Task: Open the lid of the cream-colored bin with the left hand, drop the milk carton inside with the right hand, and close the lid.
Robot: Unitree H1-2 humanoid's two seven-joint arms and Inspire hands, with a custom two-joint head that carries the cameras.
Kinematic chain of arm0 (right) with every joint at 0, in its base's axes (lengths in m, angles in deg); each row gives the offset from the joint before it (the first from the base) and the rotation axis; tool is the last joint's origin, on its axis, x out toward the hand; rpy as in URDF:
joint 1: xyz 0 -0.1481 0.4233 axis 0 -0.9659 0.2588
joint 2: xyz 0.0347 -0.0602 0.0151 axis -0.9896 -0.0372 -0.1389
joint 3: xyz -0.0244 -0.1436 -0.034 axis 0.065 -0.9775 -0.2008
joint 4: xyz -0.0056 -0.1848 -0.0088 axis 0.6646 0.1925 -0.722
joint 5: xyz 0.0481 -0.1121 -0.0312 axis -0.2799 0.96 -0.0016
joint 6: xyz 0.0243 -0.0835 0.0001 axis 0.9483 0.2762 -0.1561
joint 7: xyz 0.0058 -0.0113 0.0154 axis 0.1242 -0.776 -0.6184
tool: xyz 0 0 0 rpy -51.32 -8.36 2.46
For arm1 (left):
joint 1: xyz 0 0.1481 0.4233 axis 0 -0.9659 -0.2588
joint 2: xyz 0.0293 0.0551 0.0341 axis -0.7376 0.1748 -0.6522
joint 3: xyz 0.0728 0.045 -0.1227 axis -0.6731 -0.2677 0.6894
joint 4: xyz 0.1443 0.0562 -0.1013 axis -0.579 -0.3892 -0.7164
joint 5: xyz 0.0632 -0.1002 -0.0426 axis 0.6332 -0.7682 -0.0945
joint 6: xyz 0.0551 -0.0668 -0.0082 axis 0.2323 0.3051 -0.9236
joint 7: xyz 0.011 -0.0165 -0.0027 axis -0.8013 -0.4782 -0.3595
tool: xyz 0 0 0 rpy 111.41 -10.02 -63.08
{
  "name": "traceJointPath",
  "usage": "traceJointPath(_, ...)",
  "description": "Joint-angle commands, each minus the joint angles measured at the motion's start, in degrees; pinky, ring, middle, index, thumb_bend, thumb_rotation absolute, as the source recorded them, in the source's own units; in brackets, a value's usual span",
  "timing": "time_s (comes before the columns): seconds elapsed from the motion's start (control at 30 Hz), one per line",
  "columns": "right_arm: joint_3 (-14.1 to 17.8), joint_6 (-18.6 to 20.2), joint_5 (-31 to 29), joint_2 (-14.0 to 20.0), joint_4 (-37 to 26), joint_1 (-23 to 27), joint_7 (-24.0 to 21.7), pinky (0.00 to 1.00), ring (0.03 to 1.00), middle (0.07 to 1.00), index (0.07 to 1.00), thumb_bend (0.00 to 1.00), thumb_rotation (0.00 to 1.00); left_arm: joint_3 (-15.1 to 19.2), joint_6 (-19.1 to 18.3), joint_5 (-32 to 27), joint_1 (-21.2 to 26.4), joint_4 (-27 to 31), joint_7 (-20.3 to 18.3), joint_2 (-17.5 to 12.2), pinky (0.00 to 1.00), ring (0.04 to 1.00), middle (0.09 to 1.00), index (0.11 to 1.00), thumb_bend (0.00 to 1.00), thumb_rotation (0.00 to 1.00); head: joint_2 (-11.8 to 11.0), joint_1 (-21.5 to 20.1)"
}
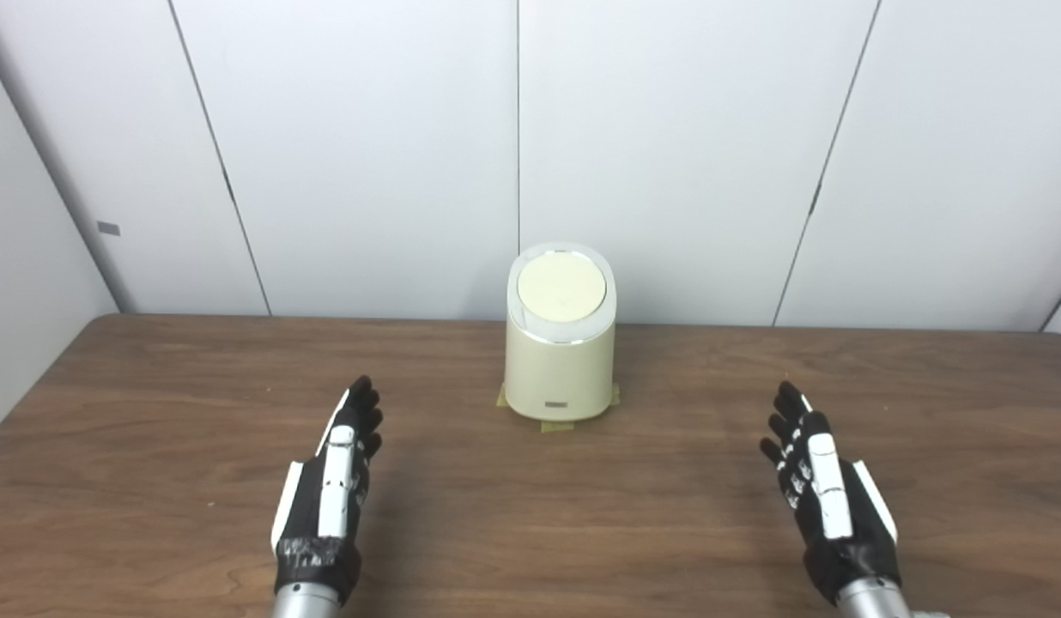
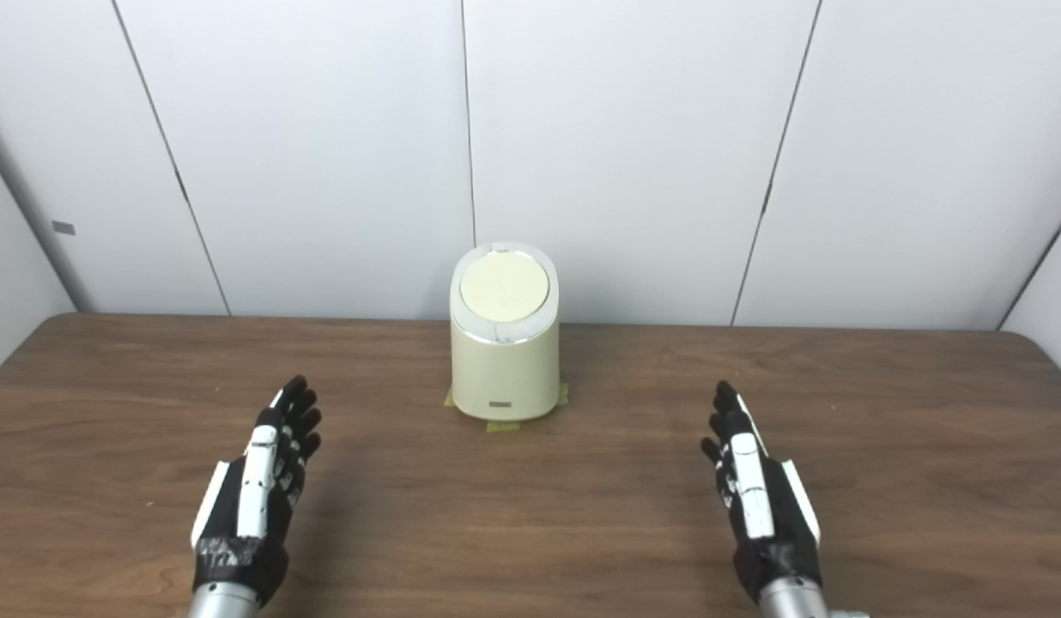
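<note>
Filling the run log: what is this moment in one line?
bin: on table | lid: closed | milk carton: not visible | left hand: open, empty | right hand: open, empty

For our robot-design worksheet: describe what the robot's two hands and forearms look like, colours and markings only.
Both the left hand and right hand are black with glossy white plates along the back and outer edge. Each joins a silver-grey metal wrist cuff. The left has a scuffed, whitish-flecked patch near its wrist.

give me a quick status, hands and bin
Left hand open, right hand open, both empty. Cream bin upright, lid shut. No milk carton in view.
</note>
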Motion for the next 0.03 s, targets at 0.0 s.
traceJointPath(0.0,0.2,-0.2,-1.1,-0.1,-2.3,1.5,-0.7,1.00,1.000,1.000,0.990,0.61,1.00,-0.1,1.8,-1.5,0.4,0.9,-0.2,-0.9,1.00,0.992,0.984,0.981,0.42,1.00,0.1,0.1)
